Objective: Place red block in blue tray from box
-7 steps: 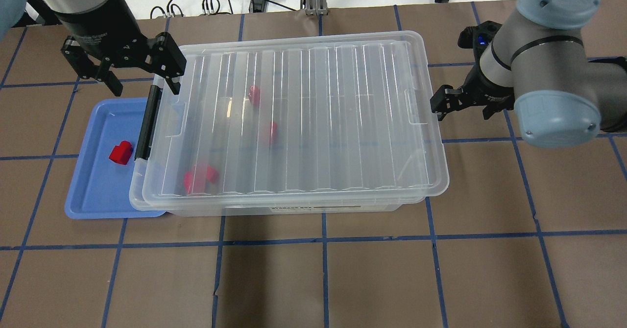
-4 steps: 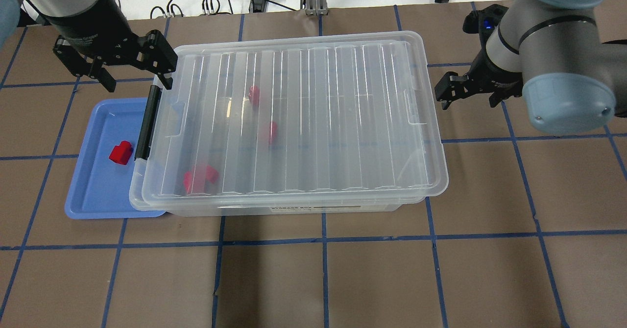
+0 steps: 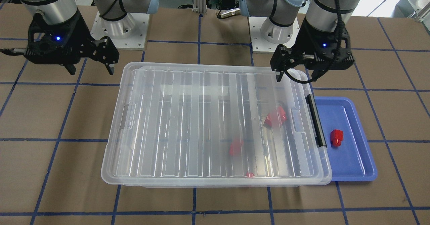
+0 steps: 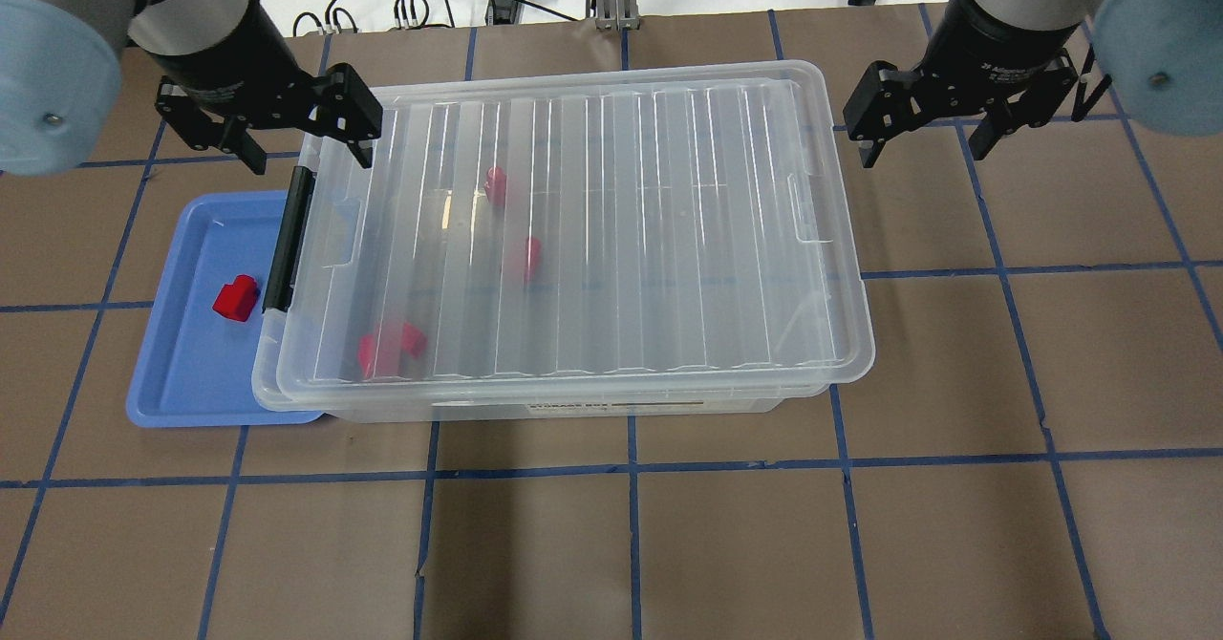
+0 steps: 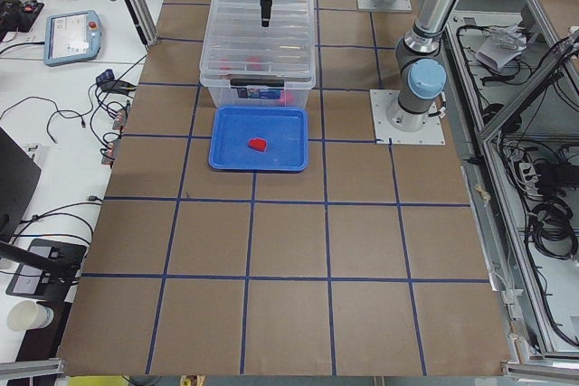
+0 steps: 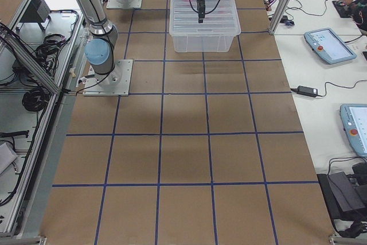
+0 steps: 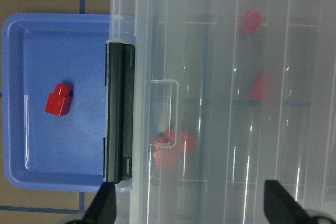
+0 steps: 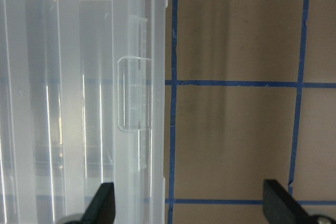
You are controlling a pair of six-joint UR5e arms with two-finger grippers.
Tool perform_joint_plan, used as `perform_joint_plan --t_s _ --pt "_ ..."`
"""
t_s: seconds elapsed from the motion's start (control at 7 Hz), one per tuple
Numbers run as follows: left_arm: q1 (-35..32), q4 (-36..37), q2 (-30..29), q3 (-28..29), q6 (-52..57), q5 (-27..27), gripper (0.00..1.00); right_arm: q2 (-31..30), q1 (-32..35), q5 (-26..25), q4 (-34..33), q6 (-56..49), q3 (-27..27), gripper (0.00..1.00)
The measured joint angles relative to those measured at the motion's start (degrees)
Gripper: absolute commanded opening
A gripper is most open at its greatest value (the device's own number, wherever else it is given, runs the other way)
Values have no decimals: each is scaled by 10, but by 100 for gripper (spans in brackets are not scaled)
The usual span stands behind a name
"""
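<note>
In the last second you swung both arms, and nothing else on the table moved. In the overhead view your left gripper (image 4: 309, 158) shifted right along the upper left of the frame. It ended above the box's corner, over the top end of the black latch (image 4: 287, 239). Your right gripper (image 4: 924, 151) climbed from mid-right toward the upper right and turned, so its fingers pointed down the frame, just off the box's far short end.

Both sets of fingers were spread wide and carried nothing. The right wrist camera showed only the box edge and the paper-covered table between the tips.

The red block (image 4: 236, 297) lay in the blue tray (image 4: 182, 373) at the left of the frame, near the latch side but clear of the rim. The box (image 4: 621, 239) sat with its ribbed lid (image 4: 669, 143) on. Three more red pieces (image 4: 390, 349) showed blurred through it.

With a block already in the tray and the lid shut, the placement looked finished to me. I read your arm moves as clearing away from the box, not starting another pick.
</note>
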Motion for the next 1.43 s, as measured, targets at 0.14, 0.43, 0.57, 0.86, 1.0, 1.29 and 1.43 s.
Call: perform_joint_plan --t_s 0.14,0.43,0.57,0.86,1.0,1.29,1.43 --pt "-8 1 1 -1 -1 0 100 0 6 0 10 13 0 100" --pt "-10 2 3 1 1 1 100 1 9 4 13 22 -3 100" --pt "-10 2 3 0 1 1 100 1 10 4 13 23 -4 100" --pt "-10 4 3 -1 1 2 100 1 10 3 14 23 -4 100" --pt "-10 5 5 -3 1 3 100 1 10 2 14 24 -4 100" --pt "-10 5 6 -4 1 2 100 1 10 0 14 24 -4 100" --pt "-11 5 6 -4 1 2 100 2 10 0 15 24 -4 100"
